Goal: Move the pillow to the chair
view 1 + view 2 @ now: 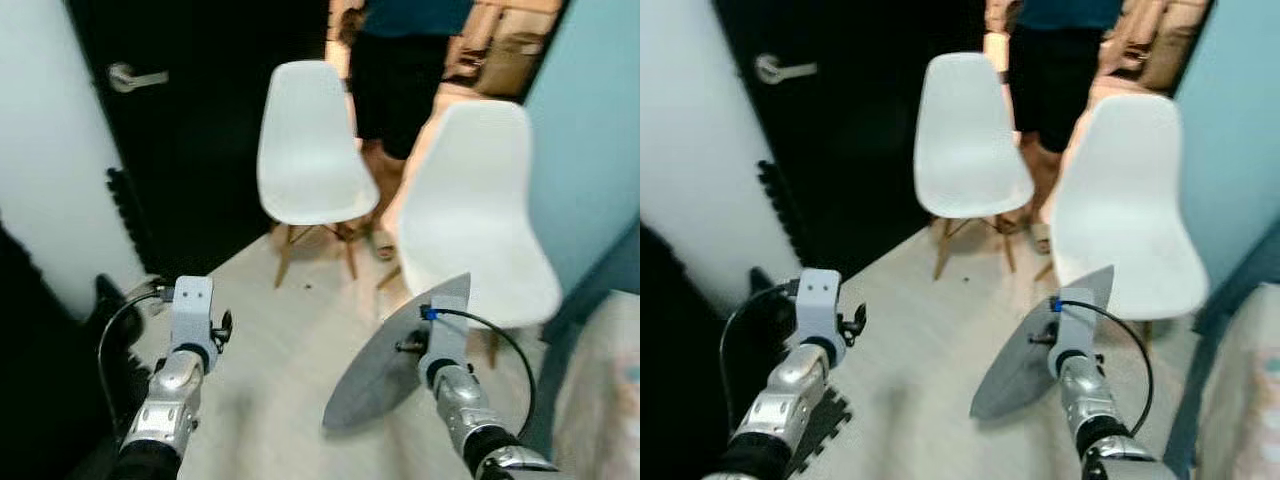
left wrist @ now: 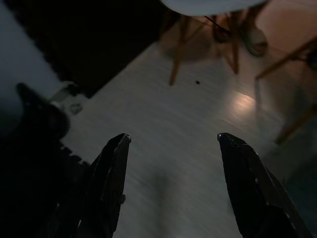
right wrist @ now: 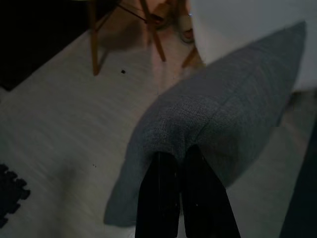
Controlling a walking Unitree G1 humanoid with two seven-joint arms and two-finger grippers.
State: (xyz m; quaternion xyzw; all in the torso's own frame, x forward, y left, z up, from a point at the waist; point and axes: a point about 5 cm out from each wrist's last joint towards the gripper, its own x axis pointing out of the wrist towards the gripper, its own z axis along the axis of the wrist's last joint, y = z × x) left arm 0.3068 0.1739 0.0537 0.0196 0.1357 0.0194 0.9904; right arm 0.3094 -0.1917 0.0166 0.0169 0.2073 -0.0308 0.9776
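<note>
Person (image 1: 400, 70) cut off above the waist by the frame top; near chair (image 1: 475, 215) legs hidden behind pillow (image 1: 390, 365); head views blurred.

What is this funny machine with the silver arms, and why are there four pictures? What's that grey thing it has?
It is a walking robot that helps around a home. Two pictures come from cameras in its head, like two eyes looking down at its own arms. The other two come from small cameras on its wrists, looking along its black fingers.

The grey thing is a pillow. The right hand has its two fingers squeezed shut on the pillow's edge, holding it up above the pale floor. The left hand is open and holds nothing.

In front stand two white chairs: a near chair just behind the pillow, and a far chair beside the dark door. A person stands behind the chairs. The robot is meant to put the pillow on a chair, and it is not there yet.
</note>
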